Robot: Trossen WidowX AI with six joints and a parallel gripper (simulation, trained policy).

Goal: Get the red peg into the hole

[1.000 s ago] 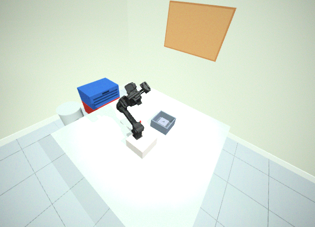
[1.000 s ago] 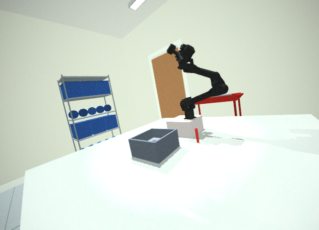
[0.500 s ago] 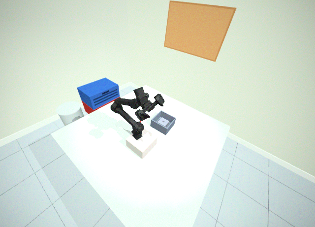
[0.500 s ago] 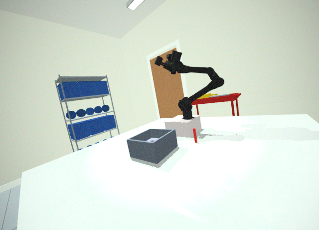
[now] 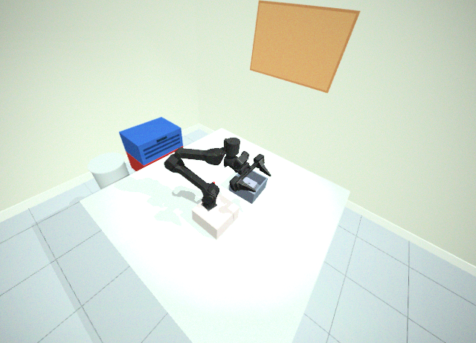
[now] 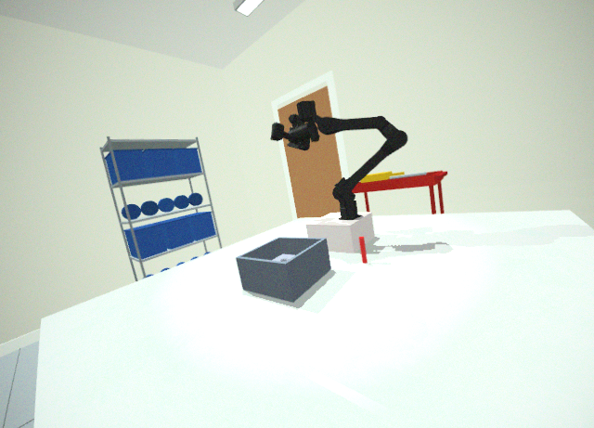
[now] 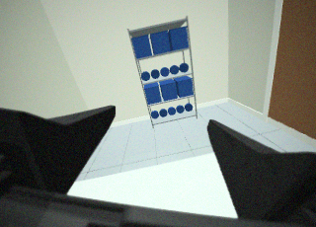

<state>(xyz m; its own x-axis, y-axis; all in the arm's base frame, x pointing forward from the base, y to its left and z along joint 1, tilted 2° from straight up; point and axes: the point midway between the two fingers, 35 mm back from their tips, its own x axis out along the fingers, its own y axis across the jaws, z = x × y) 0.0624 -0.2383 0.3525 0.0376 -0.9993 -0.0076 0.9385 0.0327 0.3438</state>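
The red peg [image 6: 363,250] stands upright on the table, between the robot's base block and the open side of the table. In the top view only its red tip [image 5: 213,183] shows beside the arm. The grey open box [image 5: 241,194] [image 6: 268,277] stands apart from the peg, with the pale plate [image 5: 250,181] [image 6: 286,256] visible in its bottom. My gripper [image 5: 262,183] [image 7: 162,116] is open and empty. It is raised high above the table, well away from the peg, with its fingers pointing outward. Neither peg nor box shows in the wrist view.
The arm's pale base block [image 5: 217,220] [image 6: 330,236] stands on the white table [image 5: 245,277] [image 6: 335,366], near the box and peg. A blue and red cabinet [image 5: 153,135] and a white cylinder [image 5: 107,166] stand past the table edge. A shelf [image 6: 161,178] [image 7: 165,79] stands by the wall.
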